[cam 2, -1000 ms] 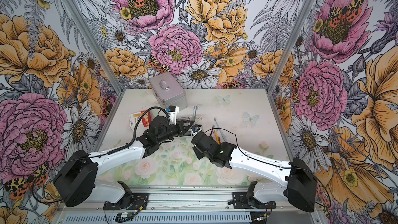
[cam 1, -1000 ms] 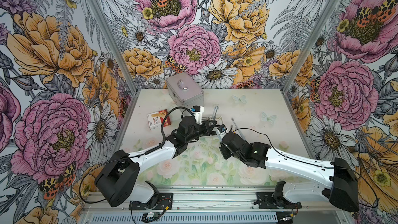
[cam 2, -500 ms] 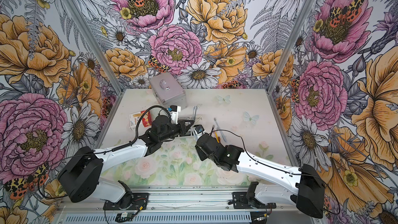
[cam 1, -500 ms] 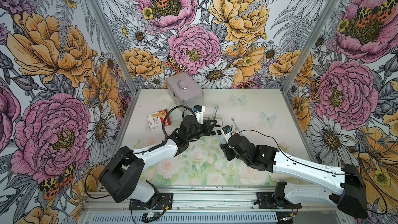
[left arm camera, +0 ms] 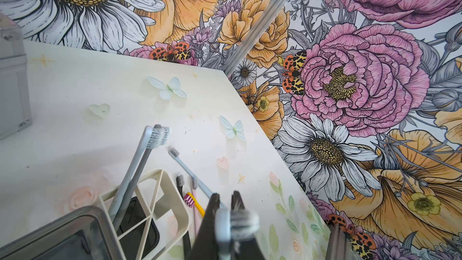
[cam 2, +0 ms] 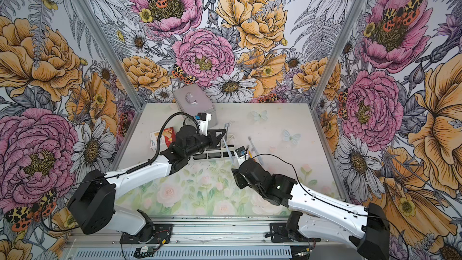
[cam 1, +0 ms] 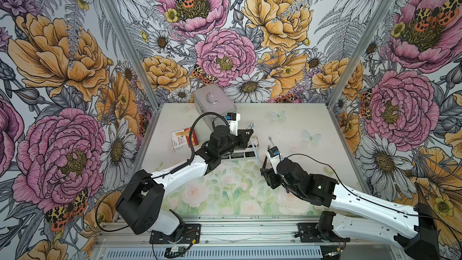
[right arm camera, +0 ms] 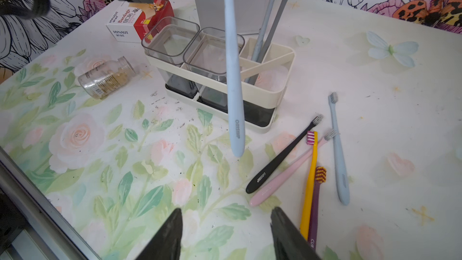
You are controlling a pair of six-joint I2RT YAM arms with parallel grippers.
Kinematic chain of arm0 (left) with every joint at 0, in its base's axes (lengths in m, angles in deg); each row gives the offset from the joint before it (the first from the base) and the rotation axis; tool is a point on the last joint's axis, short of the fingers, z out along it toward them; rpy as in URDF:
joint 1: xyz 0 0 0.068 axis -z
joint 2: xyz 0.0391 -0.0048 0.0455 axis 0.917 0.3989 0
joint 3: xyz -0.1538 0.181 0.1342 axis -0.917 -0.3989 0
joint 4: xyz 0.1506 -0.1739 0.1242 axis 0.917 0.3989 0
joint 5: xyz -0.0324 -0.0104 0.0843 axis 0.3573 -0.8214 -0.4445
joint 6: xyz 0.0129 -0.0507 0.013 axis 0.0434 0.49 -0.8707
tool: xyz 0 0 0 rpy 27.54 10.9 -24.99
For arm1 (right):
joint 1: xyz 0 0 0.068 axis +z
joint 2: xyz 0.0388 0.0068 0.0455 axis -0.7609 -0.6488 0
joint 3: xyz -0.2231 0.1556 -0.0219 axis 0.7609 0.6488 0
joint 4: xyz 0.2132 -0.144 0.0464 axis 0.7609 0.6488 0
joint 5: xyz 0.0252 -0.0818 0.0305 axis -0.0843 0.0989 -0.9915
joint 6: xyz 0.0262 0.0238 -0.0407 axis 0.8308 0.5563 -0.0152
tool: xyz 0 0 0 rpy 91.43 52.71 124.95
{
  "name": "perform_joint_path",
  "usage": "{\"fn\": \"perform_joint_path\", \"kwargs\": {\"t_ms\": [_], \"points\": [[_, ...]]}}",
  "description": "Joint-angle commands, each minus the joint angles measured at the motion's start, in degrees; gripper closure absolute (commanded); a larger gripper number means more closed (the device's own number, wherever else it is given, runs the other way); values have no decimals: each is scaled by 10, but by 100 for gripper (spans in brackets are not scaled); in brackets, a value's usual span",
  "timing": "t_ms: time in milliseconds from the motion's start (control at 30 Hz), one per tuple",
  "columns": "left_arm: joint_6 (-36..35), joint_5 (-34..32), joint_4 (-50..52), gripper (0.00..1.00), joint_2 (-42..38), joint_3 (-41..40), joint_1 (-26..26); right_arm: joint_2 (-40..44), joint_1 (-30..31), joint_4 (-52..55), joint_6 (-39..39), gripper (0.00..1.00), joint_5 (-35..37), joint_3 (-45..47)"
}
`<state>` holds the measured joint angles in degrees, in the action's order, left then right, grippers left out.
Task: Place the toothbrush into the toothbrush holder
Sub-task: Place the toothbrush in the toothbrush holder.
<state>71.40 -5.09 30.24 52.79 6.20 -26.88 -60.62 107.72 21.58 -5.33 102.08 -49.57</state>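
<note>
Left gripper (left arm camera: 225,196) is pinched tight on a pale blue plastic toothbrush (right arm camera: 232,71) just below its head. The brush hangs handle-down, a bit tilted, right in front of the cream-white oblong toothbrush holder (right arm camera: 271,88) with the dark base, so it's not in there yet. Its handle end sits outside the rack, over the floral table mat (right arm camera: 112,171). Right gripper (right arm camera: 226,211) has its jaws spread wide with nothing between them, well above the mat. In the holder, two grey toothbrushes (left arm camera: 160,135) stand leaning in the slotted end compartment, next to the two clear square cups (right arm camera: 162,43). Beside the holder, five loose brushes lie on the mat — black (right arm camera: 282,156), pink (right arm camera: 287,171), yellow (right arm camera: 308,183), purple (right arm camera: 315,208) and another pale blue one (right arm camera: 339,153). Further out there's a clear pill bottle (right arm camera: 105,78) on its side, a red-and-white bandage box (right arm camera: 140,21), and a silver metal case (right arm camera: 250,8) behind the holder.
</note>
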Motion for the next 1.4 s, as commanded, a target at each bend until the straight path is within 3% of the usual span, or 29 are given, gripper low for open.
{"fn": "perform_joint_path", "kwargs": {"t_ms": [0, 667, 1033, 1367], "points": [[-52, -30, 27, 100, -12, 24, 11, 4, -2, -7, -2, 42, 22, -11], [-232, -180, 67, 100, -81, 2, 38, -47, -33, -2, 19, 40, 47, -21], [-297, -241, 2, 100, -39, 24, 75, 41, -55, 1, 24, 39, 43, 29], [-360, -286, -79, 100, -27, 32, 95, 40, -84, 1, 8, 38, 38, 25]]}}
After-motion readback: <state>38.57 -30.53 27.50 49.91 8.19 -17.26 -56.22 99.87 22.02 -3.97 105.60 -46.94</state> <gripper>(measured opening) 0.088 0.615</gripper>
